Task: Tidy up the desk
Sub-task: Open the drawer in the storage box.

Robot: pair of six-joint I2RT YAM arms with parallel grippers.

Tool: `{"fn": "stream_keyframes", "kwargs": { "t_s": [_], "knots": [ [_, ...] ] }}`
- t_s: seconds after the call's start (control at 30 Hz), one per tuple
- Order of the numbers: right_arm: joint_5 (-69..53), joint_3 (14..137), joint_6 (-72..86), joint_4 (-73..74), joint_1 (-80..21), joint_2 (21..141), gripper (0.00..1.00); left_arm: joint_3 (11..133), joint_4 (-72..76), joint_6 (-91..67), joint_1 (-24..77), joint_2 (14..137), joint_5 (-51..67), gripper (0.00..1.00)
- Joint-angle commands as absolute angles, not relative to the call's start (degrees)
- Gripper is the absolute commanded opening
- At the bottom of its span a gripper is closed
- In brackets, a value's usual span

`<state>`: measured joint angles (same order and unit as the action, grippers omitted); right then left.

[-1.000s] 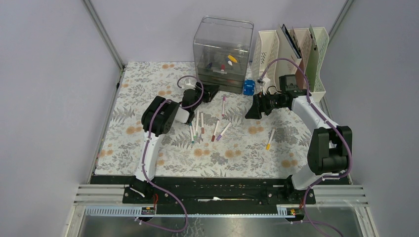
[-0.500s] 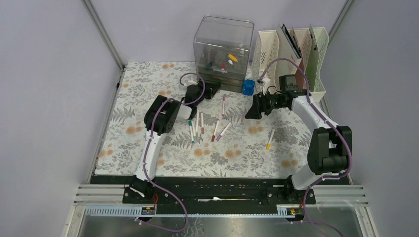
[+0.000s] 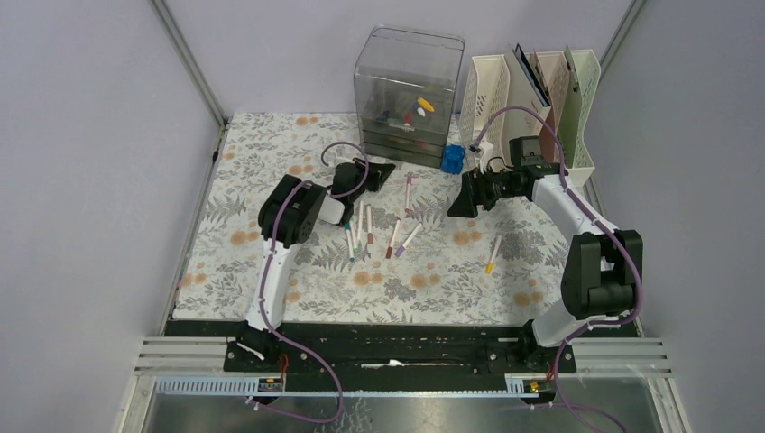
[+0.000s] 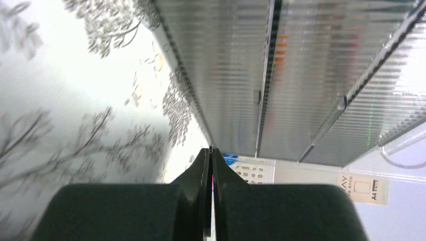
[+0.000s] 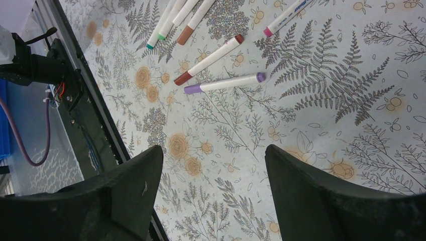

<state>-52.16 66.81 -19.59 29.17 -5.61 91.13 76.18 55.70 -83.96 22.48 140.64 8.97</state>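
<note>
The desk (image 3: pixel 271 153) has a white cloth with grey ferns and orange flowers. Several markers (image 3: pixel 379 230) lie loose at its middle, a pink one (image 3: pixel 408 191) lies farther back and a yellow-tipped one (image 3: pixel 493 254) to the right. My left gripper (image 3: pixel 383 170) is shut, low on the desk just in front of the clear drawer unit (image 3: pixel 408 90); in the left wrist view its jaws (image 4: pixel 211 150) are pressed together under the ribbed drawer front (image 4: pixel 301 75). My right gripper (image 3: pixel 460 203) is open and empty above the desk; its wrist view (image 5: pixel 213 165) shows a purple marker (image 5: pixel 224 83) and a brown one (image 5: pixel 208 60).
A blue object (image 3: pixel 454 159) sits right of the drawer unit. Several upright file holders (image 3: pixel 532 99) stand at the back right. A black rail (image 3: pixel 388 334) runs along the near edge. Walls close in on the left, back and right.
My left gripper pushed in toward the drawer unit's base, then drew back a little toward the desk's middle. The right arm has not moved.
</note>
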Motion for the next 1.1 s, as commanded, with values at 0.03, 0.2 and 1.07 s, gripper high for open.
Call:
{"fn": "stream_keyframes", "kwargs": {
  "t_s": [0.03, 0.2, 1.07],
  "knots": [
    [-53.8, 67.5, -19.3, 28.1, -5.3, 91.6, 0.81, 70.0, 62.2, -82.2, 22.1, 134.5, 8.5, 0.10],
    [-54.0, 67.7, -19.2, 28.1, -5.3, 92.0, 0.81, 75.2, 60.3, -82.2, 22.1, 136.7, 11.5, 0.36],
    [-53.5, 68.0, -19.4, 28.2, -5.2, 93.1, 0.81, 91.9, 51.4, -84.0, 22.3, 148.1, 11.6, 0.49]
  ]
}}
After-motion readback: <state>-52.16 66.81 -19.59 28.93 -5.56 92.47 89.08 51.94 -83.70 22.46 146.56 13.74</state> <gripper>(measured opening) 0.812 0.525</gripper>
